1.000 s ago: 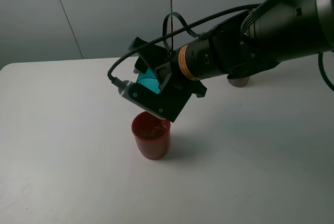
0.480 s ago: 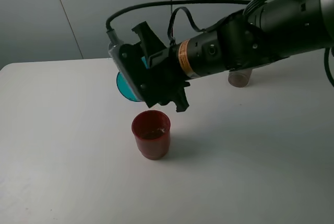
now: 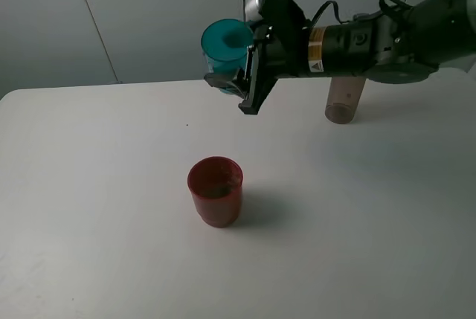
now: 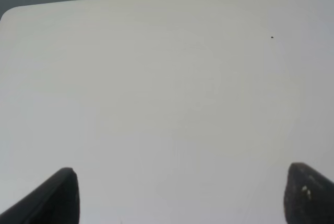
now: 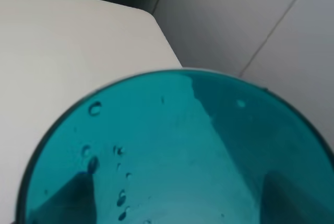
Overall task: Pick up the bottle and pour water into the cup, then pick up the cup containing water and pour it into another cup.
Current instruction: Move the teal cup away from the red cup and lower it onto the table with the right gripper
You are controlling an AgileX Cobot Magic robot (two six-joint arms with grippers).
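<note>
The teal cup (image 3: 227,45) hangs high above the back of the table, its mouth turned up and toward the camera. My right gripper (image 3: 238,70) is shut on the cup from the right. In the right wrist view the cup (image 5: 172,151) fills the picture, with droplets on its wall and the dark fingers (image 5: 73,198) showing through it. The red cup (image 3: 216,191) stands upright on the table, below and nearer than the teal one. The smoky bottle (image 3: 344,100) stands at the back right, its top hidden behind the right arm. My left gripper (image 4: 182,198) is open over bare table.
The white table (image 3: 89,207) ends at a grey wall behind. The right arm (image 3: 387,40) stretches in from the right above the bottle. A small dark speck (image 4: 272,37) marks the tabletop in the left wrist view.
My right gripper has swung the teal cup from tipped over the red cup to nearly upright, and has carried it up and back. The red cup has stayed put.
</note>
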